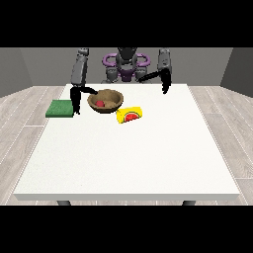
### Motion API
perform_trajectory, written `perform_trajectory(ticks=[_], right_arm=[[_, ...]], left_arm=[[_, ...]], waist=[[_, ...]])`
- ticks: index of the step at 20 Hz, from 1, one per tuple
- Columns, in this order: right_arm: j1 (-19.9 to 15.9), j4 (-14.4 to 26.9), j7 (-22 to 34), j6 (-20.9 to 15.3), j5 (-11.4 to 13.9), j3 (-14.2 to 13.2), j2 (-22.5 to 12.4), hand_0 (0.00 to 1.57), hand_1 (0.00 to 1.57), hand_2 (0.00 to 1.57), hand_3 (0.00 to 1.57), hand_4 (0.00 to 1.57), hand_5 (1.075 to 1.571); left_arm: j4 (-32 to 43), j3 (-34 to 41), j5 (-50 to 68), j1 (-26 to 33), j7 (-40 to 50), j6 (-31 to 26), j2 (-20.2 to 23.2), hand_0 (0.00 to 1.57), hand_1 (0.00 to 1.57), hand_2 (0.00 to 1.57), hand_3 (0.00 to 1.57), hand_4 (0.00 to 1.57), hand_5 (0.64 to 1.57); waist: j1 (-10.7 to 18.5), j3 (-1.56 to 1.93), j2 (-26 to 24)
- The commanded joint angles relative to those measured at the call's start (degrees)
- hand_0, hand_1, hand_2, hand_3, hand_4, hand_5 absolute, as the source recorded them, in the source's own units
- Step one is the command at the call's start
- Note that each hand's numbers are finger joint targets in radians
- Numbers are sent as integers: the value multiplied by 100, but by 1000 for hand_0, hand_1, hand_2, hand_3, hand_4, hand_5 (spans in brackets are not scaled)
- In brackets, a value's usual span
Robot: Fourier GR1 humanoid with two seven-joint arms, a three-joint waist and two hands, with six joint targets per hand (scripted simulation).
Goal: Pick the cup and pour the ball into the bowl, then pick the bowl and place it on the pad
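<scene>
Large white table (128, 163), seen from across, robot (126, 62) small at the far edge. Wooden bowl (105, 101) upright on the far-left part of the tabletop, red ball (100, 103) lying inside, toward the bowl's left. Yellow cup (129, 114) with a watermelon-slice print, tipped on its side just beside the bowl's near right, close to the rim; contact not clear. Green pad (60, 108) flat at the table's left edge, left of the bowl, apart from it. Black hand at the view's left (76, 105) hanging between pad and bowl, pointing down toward the table, beside the pad's right edge, with a dark part of the arm reaching toward the bowl's left rim; nothing visibly held; how far open cannot be told. Black hand at the view's right (166, 85) raised near the table's far edge, well apart from bowl and cup, pointing down, nothing in it; finger spread likewise cannot be told.
</scene>
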Motion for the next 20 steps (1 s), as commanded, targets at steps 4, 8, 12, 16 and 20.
perform_trajectory(ticks=[4,8,12,16,20], right_arm=[[206,396,-320,-63,-153,-231,118,0,0,0,0,151,1525],[-12,284,-121,-400,-148,-131,512,0,0,0,0,242,1532],[-212,51,403,-426,-273,-63,572,0,0,0,0,357,1545],[-375,240,353,-744,-231,4,745,0,0,0,0,384,1552],[-268,511,384,-930,-156,41,813,0,0,0,0,375,1550]], left_arm=[[-496,-313,-72,20,262,-114,-57,0,0,0,0,0,1558],[-409,-217,-17,-142,357,-256,104,0,0,0,0,0,1561],[-113,144,232,63,158,-290,271,0,0,0,0,0,1563],[-296,-45,202,225,312,-391,193,0,0,0,0,0,1564],[-381,-61,265,393,141,-497,232,0,0,0,0,0,1566]], waist=[[461,99,228],[512,93,188],[185,88,-127],[241,92,-269],[339,92,-91]])
